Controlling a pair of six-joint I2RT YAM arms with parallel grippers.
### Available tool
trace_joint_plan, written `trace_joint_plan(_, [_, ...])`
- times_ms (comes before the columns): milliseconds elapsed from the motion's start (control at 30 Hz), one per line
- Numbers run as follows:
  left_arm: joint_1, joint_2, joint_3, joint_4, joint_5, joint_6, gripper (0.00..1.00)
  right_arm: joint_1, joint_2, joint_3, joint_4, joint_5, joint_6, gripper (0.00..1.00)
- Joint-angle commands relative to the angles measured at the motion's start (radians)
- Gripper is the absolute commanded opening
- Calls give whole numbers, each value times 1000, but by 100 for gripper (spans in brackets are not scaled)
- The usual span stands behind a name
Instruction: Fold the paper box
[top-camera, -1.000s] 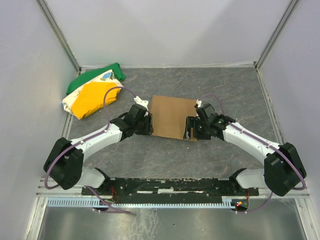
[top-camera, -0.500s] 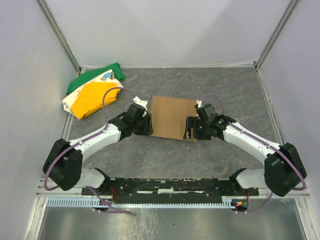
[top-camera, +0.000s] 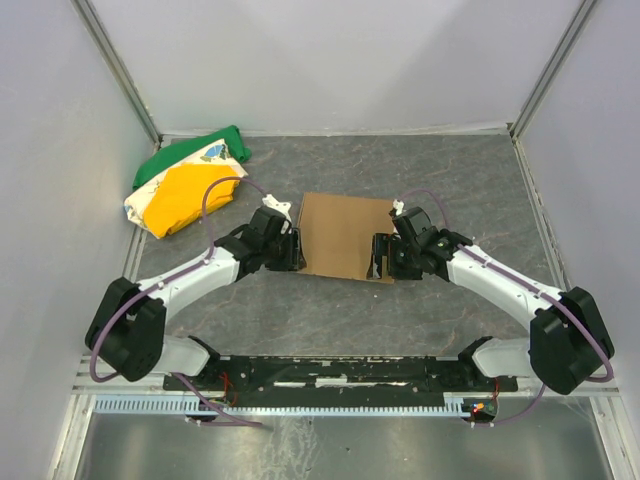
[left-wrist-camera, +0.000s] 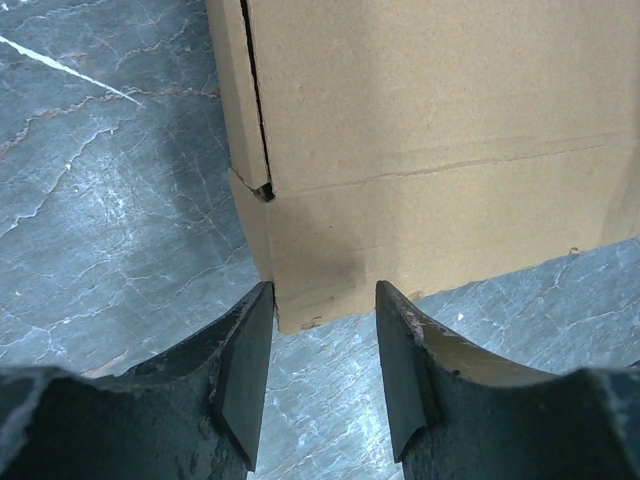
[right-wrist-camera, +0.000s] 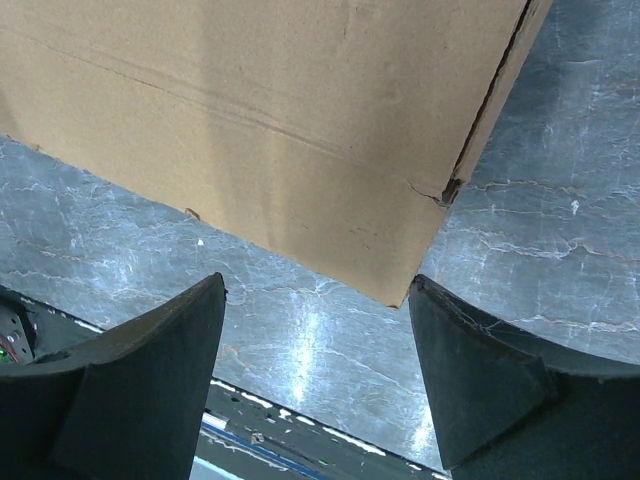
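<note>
Left gripper (left-wrist-camera: 320, 300): jaws parted, nothing pinched between them. In the left wrist view the fingertips stood either side of the near-left corner of the paper box (top-camera: 345, 232), and one finger (left-wrist-camera: 245, 350) was just beside the box's edge.

Right gripper (right-wrist-camera: 317, 290): jaws set wider, also holding nothing. The near-right corner of the box lay just beyond the gap, closer to one finger (right-wrist-camera: 470, 370).

The box lay flat on the grey marbled table (top-camera: 470, 180) between the two grippers, plain brown face up. A crease ran parallel to its near edge, and a slit showed at each near corner.

Far left, well apart from the box: a green, yellow and white cloth bundle (top-camera: 185, 185).
</note>
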Motion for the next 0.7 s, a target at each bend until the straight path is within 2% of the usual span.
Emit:
trace_joint_plan(0, [-1, 21, 18, 38, 3, -17, 53, 4, -16, 53, 51, -29, 10, 82])
trace_joint_plan(333, [0, 54, 24, 47, 34, -6, 53, 4, -2, 52, 66, -51, 22, 82])
trace_joint_plan(667, [2, 41, 16, 71, 130, -51, 52, 5, 19, 81, 37, -115, 71, 79])
